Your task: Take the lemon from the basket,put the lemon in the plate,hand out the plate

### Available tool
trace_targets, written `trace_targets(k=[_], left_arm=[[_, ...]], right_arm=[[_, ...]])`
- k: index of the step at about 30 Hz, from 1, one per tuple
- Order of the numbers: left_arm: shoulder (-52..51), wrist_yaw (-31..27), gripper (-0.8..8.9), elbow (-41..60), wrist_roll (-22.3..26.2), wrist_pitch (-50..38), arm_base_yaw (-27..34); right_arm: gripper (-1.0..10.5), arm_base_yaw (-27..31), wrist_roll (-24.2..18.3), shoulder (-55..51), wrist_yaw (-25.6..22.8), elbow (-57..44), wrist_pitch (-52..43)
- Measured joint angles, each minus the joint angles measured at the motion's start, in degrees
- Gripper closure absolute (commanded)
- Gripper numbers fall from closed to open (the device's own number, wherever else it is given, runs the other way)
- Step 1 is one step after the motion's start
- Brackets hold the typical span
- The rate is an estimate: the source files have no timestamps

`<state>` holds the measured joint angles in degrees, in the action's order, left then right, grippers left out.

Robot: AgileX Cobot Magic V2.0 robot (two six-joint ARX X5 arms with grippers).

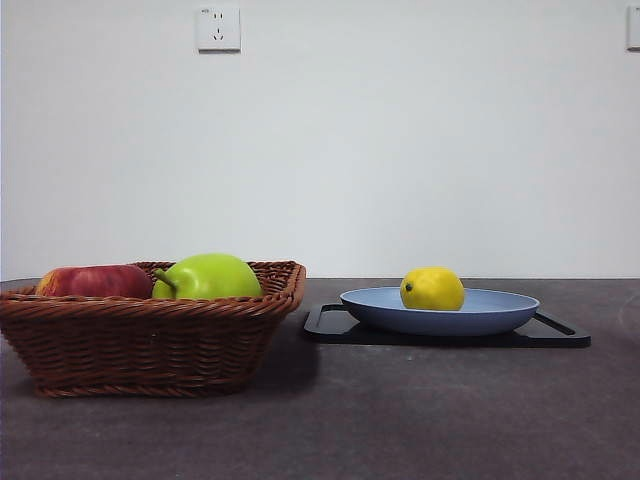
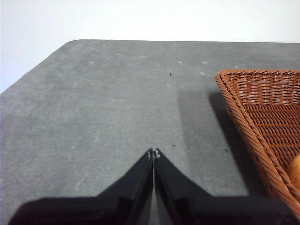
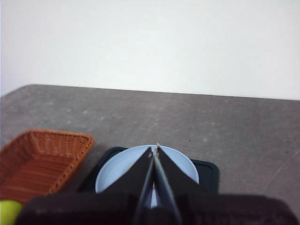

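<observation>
The lemon [image 1: 432, 288] lies in the blue-grey plate [image 1: 500, 312], which rests on a flat black tray [image 1: 560, 338] at the right in the front view. The wicker basket [image 1: 140, 335] stands at the left. No arm shows in the front view. My left gripper [image 2: 153, 152] is shut and empty above bare table beside the basket [image 2: 262, 112]. My right gripper [image 3: 154, 151] is shut and empty, held above the plate [image 3: 122, 166]; its jaws hide the lemon there. The basket [image 3: 40, 157] shows beside the plate in the right wrist view.
In the basket lie a red apple [image 1: 95, 281] and a green pear-like fruit [image 1: 208, 276], whose edge also shows in the right wrist view [image 3: 9, 211]. A white wall with a socket [image 1: 218, 28] stands behind the grey table [image 1: 400, 420].
</observation>
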<state>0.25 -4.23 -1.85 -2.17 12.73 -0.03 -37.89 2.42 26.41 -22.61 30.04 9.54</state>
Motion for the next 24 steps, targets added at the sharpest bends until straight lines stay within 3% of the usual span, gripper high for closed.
trace_targets(k=[5, 7, 11, 13, 17, 24], left_arm=[[0.00, -0.02, 8.05, 0.00, 0.00, 0.00, 0.00], [0.00, 0.00, 8.05, 0.00, 0.00, 0.00, 0.00], [0.00, -0.02, 8.05, 0.00, -0.02, 0.00, 0.00], [0.00, -0.02, 8.05, 0.00, -0.02, 0.00, 0.00], [0.00, -0.02, 8.05, 0.00, -0.02, 0.00, 0.00], [0.00, -0.02, 8.05, 0.00, -0.02, 0.00, 0.00]], right_arm=[[9.4, 4.09, -2.56, -4.70, 2.25, -0.70, 3.85], [9.4, 8.41, -2.71, -7.82, 6.88, -2.21, 3.78], [9.4, 20.13, -2.69, -13.11, 22.16, -7.08, 3.67], [9.4, 25.53, -2.64, -15.15, 26.49, -10.03, 3.89], [9.4, 32.72, -1.64, -18.97, 26.82, -15.47, 3.98], [9.4, 35.69, -0.87, -23.82, 26.95, -23.08, 3.39]])
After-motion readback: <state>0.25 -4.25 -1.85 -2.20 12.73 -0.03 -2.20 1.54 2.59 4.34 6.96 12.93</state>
